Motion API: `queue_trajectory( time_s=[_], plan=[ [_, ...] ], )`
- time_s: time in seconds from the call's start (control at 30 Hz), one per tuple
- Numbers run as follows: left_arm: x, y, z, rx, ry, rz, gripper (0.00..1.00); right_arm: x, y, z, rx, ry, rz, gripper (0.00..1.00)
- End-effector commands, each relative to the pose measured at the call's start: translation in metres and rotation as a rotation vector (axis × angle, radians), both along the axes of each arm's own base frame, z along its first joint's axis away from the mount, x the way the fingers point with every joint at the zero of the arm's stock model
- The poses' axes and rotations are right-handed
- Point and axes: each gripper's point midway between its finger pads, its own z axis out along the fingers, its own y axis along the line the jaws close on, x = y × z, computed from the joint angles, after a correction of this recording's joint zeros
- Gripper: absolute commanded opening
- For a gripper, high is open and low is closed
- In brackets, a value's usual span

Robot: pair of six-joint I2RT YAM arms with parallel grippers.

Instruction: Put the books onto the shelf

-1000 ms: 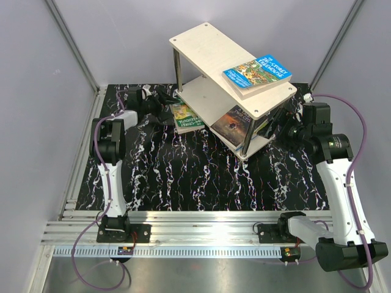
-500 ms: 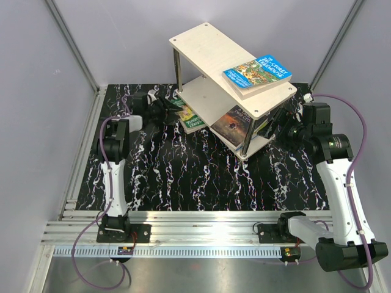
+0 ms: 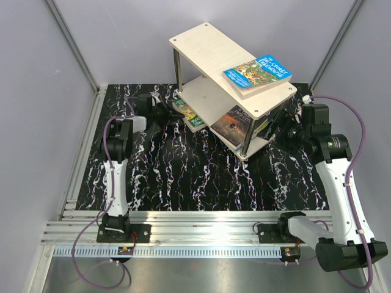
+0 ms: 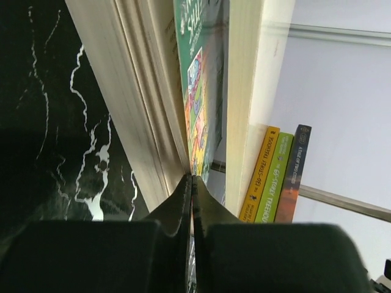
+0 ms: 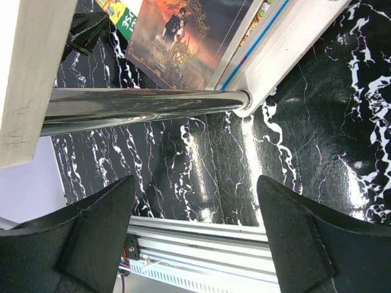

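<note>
Robotics lab cell, grey walls (image 3: 36, 73), aluminium rail (image 3: 201, 221) (arm bases (image 3: 122, 232) bolted on), marbled tabletop (image 3: 201, 177)

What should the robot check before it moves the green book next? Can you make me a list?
1. Left gripper shut: ok.
2. It truly pinches the green book: cannot tell; the tips meet right at the cover's edge.
3. Green book on the shelf: not ok; it sits beside the bottom tier.
4. Right gripper open and empty: ok.
5. Blue book lying on the top tier: ok.
</note>
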Motion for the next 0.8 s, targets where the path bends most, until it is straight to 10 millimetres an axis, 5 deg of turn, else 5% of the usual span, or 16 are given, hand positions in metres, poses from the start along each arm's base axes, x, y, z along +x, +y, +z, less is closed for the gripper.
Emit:
queue_trajectory(
  time_s=[0.0, 0.23, 0.47, 0.6, 0.67, 0.77],
  plan=[
    [0.017, -0.011, 0.006, 0.004, -0.038, 0.027, 0.00, 0.000, -0.001, 0.004, -0.011, -0.028, 0.001, 0.88],
    [0.028, -0.014, 0.013, -0.002, -0.071, 0.047, 0.00, 0.000, -0.002, 0.004, -0.015, -0.029, -0.002, 0.88],
    [0.010, 0.057, 0.008, 0.145, -0.012, 0.117, 0.00, -0.004, -0.005, 0.003, -0.027, -0.031, -0.012, 0.88],
    [-0.019, 0.099, -0.001, 0.232, 0.038, 0.147, 0.00, -0.003, -0.002, -0.003, -0.015, -0.016, -0.002, 0.88],
    [-0.024, 0.114, 0.009, 0.227, 0.023, 0.166, 0.00, -0.002, 0.000, -0.005, -0.007, -0.014, 0.008, 0.88],
    [-0.029, 0.106, 0.025, 0.201, -0.045, 0.115, 0.00, 0.002, 0.004, -0.007, 0.006, -0.012, 0.021, 0.88]
  ],
)
